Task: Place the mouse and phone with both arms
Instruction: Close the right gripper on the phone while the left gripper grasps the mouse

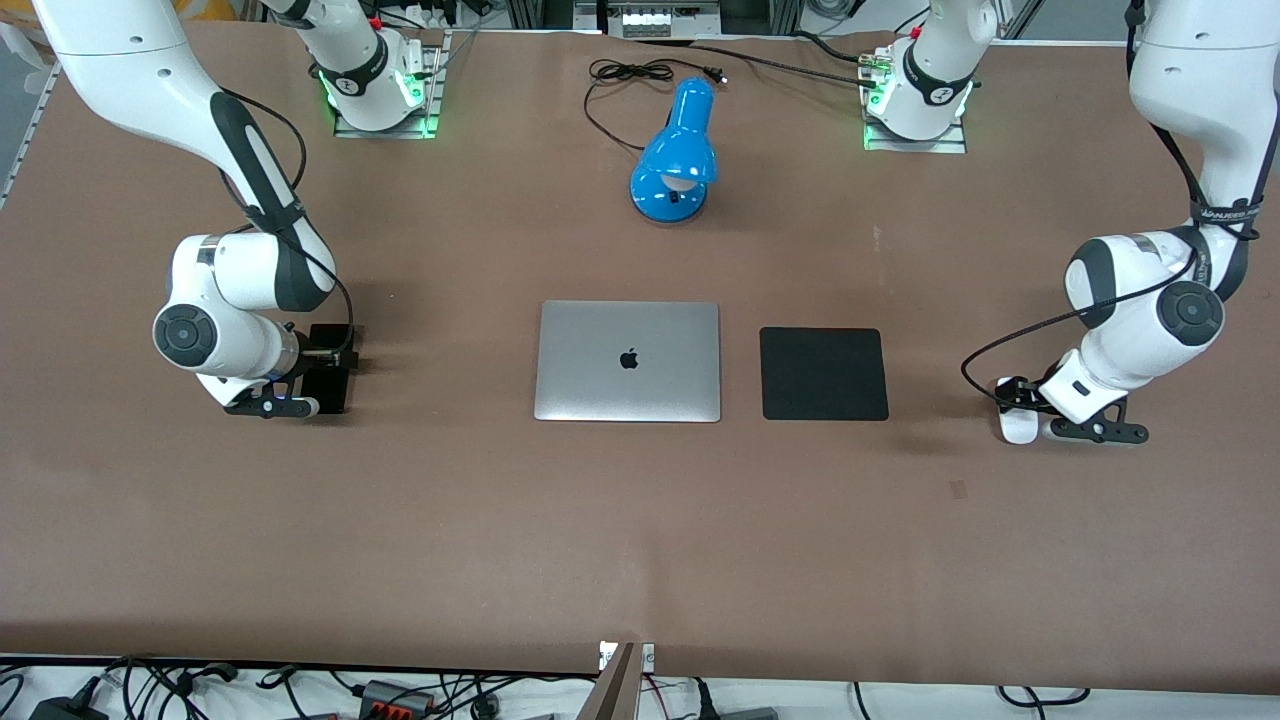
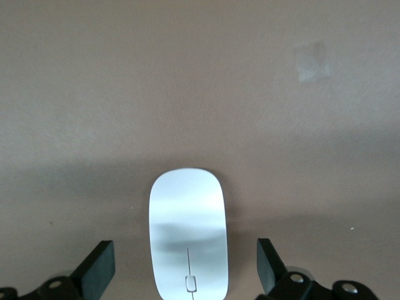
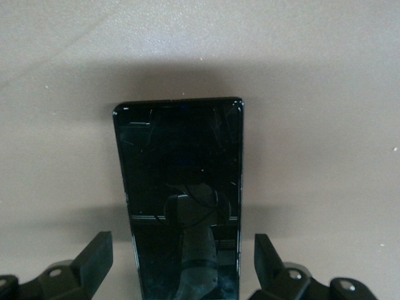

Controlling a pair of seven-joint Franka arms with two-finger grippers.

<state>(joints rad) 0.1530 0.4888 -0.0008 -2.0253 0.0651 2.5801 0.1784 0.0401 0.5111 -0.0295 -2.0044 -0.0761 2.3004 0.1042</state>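
Note:
The white oval mouse [image 1: 1018, 428] lies on the brown table toward the left arm's end. My left gripper [image 1: 1013, 398] is low over it. In the left wrist view the mouse [image 2: 187, 240] sits between the open fingers [image 2: 100, 272], with a gap on each side of it. The black phone [image 1: 333, 392] lies flat toward the right arm's end. My right gripper [image 1: 325, 362] is low over it. In the right wrist view the phone [image 3: 180, 187] lies between the open fingers [image 3: 97, 259], which do not touch it.
A closed silver laptop [image 1: 628, 360] lies mid-table, with a square black mouse pad [image 1: 823, 373] beside it toward the left arm's end. A blue desk lamp [image 1: 675, 150] and its black cable [image 1: 630, 75] lie farther from the front camera.

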